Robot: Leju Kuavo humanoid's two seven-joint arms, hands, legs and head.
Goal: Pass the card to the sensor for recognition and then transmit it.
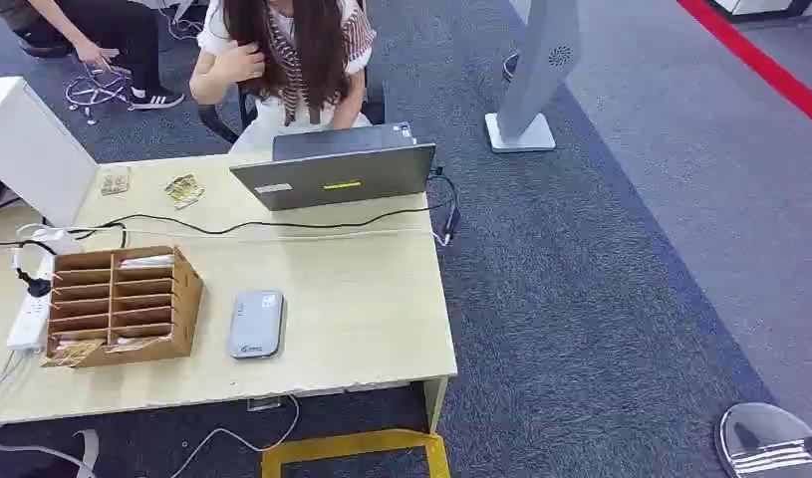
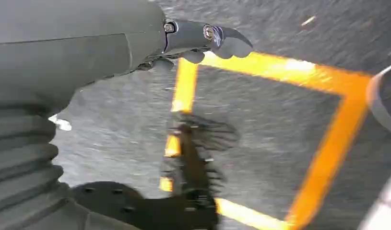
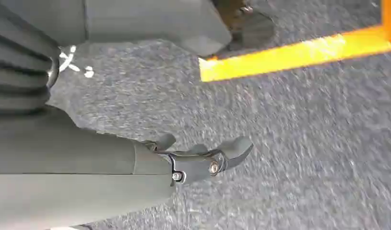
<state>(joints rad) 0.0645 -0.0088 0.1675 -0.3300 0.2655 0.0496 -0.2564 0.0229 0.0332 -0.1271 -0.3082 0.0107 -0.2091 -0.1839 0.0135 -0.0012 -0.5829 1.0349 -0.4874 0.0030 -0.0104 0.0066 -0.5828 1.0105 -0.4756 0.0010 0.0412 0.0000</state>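
A grey card sensor (image 1: 256, 324) lies flat on the pale desk (image 1: 362, 299), near its front edge. To its left stands a wooden slotted card rack (image 1: 123, 304) with cards (image 1: 145, 262) in its top slot and more along its bottom row. My left hand (image 2: 193, 38) hangs over the carpet above yellow floor tape (image 2: 337, 120), holding nothing. My right hand (image 3: 198, 160) also hangs over the carpet, empty, its fingers loosely apart. Both hands are well away from the desk.
A person (image 1: 292, 60) sits behind the desk at an open grey laptop (image 1: 337, 174). A black cable (image 1: 232, 227) crosses the desk and a power strip (image 1: 28, 319) lies at its left edge. Loose packets (image 1: 184, 189) lie at the back. A white stand (image 1: 531, 80) rises on the carpet.
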